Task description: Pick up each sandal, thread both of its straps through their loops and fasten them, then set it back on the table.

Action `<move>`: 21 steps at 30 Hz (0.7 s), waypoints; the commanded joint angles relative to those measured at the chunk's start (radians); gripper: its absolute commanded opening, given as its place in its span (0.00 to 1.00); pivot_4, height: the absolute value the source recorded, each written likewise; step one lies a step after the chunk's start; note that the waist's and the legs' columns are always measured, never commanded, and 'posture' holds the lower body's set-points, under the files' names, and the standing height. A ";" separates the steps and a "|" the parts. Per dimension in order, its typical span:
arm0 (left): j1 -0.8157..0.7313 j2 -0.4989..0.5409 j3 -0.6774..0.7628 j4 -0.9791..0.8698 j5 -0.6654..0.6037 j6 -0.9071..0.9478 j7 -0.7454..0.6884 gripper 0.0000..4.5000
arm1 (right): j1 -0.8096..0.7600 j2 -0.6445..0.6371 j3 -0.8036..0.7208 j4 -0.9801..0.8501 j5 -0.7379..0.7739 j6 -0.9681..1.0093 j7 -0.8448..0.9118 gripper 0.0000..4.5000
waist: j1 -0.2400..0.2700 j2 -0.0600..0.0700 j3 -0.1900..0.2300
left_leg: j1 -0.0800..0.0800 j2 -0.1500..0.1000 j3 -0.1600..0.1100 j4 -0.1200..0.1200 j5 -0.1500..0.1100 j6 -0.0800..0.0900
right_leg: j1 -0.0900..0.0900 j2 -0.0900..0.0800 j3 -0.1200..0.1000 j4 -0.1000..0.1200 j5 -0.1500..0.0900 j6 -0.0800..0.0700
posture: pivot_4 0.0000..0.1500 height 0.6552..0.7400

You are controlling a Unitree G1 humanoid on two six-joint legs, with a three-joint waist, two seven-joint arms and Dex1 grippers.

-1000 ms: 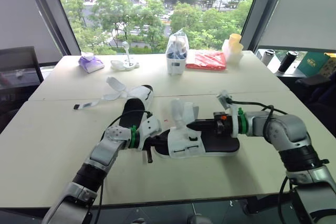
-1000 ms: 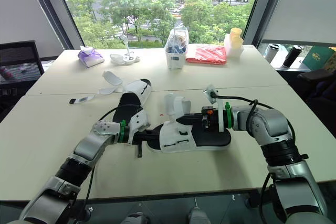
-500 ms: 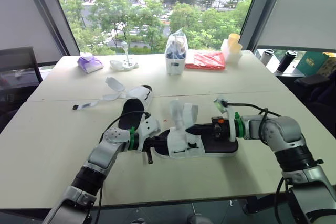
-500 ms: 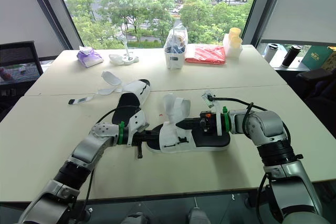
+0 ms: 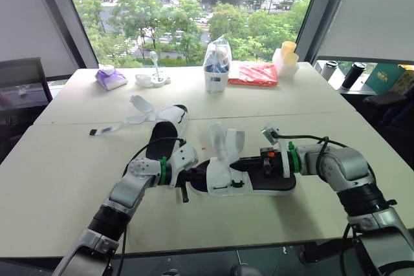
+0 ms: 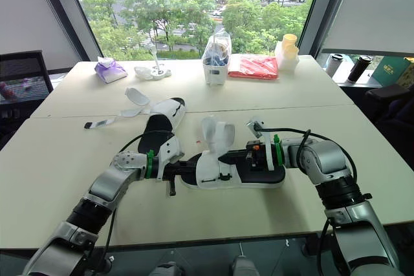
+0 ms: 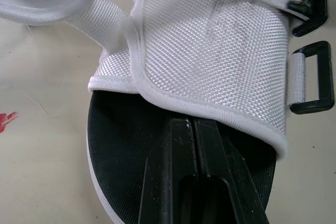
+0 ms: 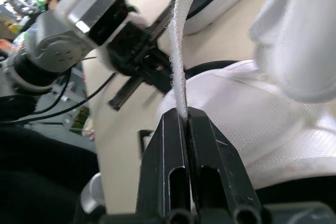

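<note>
The near sandal (image 5: 259, 182), black sole with a white woven upper, lies flat at the table's middle, its two white straps (image 5: 223, 139) standing up. My left gripper (image 5: 196, 176) is at its toe end; in the left wrist view it (image 7: 193, 125) is shut and rests on the black insole (image 7: 121, 129) just short of the upper. Two black loops (image 7: 315, 77) hang off the upper's side. My right gripper (image 8: 181, 116) is shut on a thin white strap (image 8: 176, 45) over the sandal's heel half. The second sandal (image 5: 165, 130) lies behind with its straps (image 5: 139, 105) spread open.
Along the far side stand a purple pouch (image 5: 111, 77), a white holder (image 5: 153, 79), a clear bag (image 5: 218, 63), a red packet (image 5: 253, 74) and yellow cups (image 5: 288, 56). The second sandal's black-tipped white strap (image 5: 103, 130) lies at the left. A dark chair (image 5: 22, 79) stands off the left edge.
My right gripper has slid a little toward the sandal's toe and lower, carrying the thin strap with it. The left arm and the sandal have stayed put.
</note>
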 commanded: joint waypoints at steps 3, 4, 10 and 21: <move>0.018 0.011 -0.036 0.023 0.022 0.009 -0.010 0.00 | 0.018 -0.022 -0.021 -0.097 0.022 -0.015 0.036 0.01 | 0.000 0.000 0.000 | 0.000 0.000 0.000 0.000 0.000 0.000 | 0.000 0.000 0.000 0.000 0.000 0.000 | 1.00 1.00; 0.016 0.010 -0.037 0.026 0.023 0.007 -0.011 0.00 | 0.023 -0.023 -0.011 -0.101 0.007 -0.025 0.032 0.01 | 0.000 0.000 0.000 | 0.000 0.000 0.000 0.000 0.000 0.000 | 0.000 0.000 0.000 0.000 -0.001 -0.001 | 1.00 1.00; 0.008 0.006 -0.039 0.036 0.024 0.000 -0.011 0.00 | 0.053 -0.033 0.029 -0.109 -0.065 -0.101 0.022 0.07 | 0.000 0.000 0.000 | 0.000 0.000 0.000 0.000 0.000 0.000 | 0.000 0.000 0.000 0.000 -0.001 -0.001 | 1.00 1.00; -0.005 0.000 -0.041 0.038 0.023 -0.006 -0.012 0.00 | 0.162 -0.140 -0.253 -0.207 0.102 0.016 -0.019 0.71 | 0.008 0.000 0.000 | 0.000 0.000 0.000 0.000 0.000 0.000 | 0.000 0.000 0.000 0.000 -0.001 -0.001 | 1.00 1.00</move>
